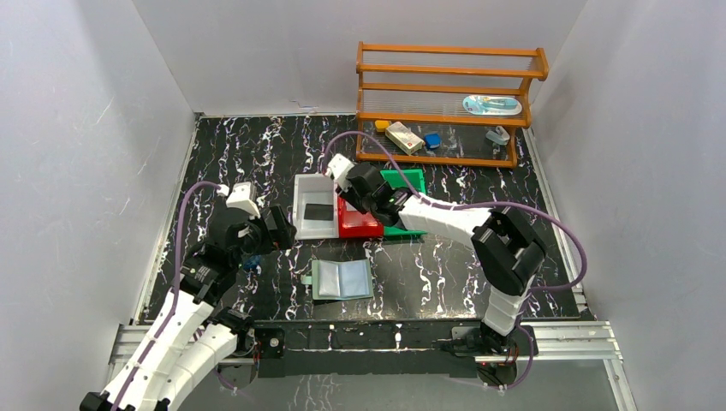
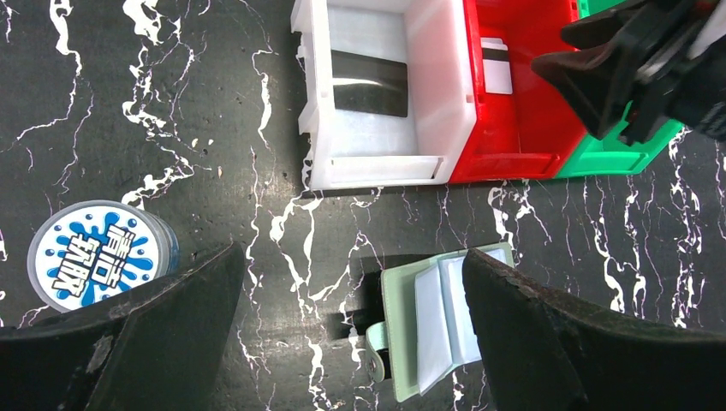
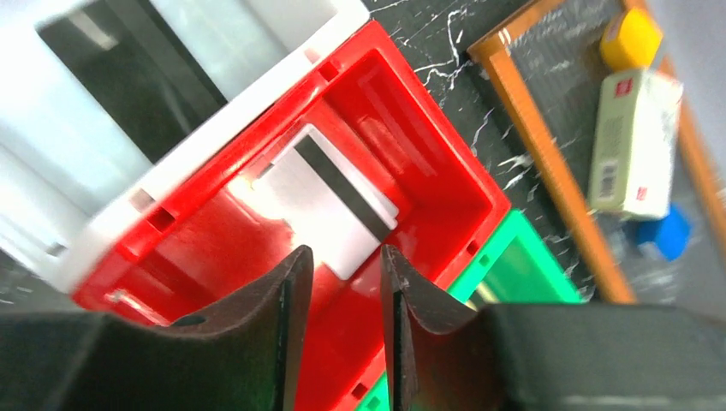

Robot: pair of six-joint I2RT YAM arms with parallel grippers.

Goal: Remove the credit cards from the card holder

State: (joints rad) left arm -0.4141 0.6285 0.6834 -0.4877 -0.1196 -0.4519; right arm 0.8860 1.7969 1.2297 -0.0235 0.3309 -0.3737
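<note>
Top external view: you have the card holder [image 1: 342, 279] lying open and flat on the table [image 1: 257, 154], near the front edge between the two arm bases. Its small tab points left and its clear pockets face up. Whether any card sits in those pockets cannot be told.

Three bins stand side by side just beyond the holder: the white bin [image 1: 302, 224], the red bin [image 1: 360, 227] and the green bin [image 1: 402, 181]. A black card [image 1: 318, 211] lies flat on the floor of the white bin.

Left wrist view: your left gripper [image 2: 351, 257] is released, jaws spread wide and grasping nothing. It hangs above the table with the card holder [image 2: 437, 321] between and below the fingers. A round blue-and-white tin [image 2: 98, 253] stands on the table just outside the left finger.

Right wrist view: your right gripper [image 3: 342, 265] hangs over the red bin [image 3: 445, 184]. Its jaws stand a narrow gap apart with nothing between them. A pale card [image 3: 330, 201] with a dark stripe lies flat on the red bin's floor, beyond the fingertips.

An orange rack [image 1: 445, 103] holding small items stands at the far right of the table.
</note>
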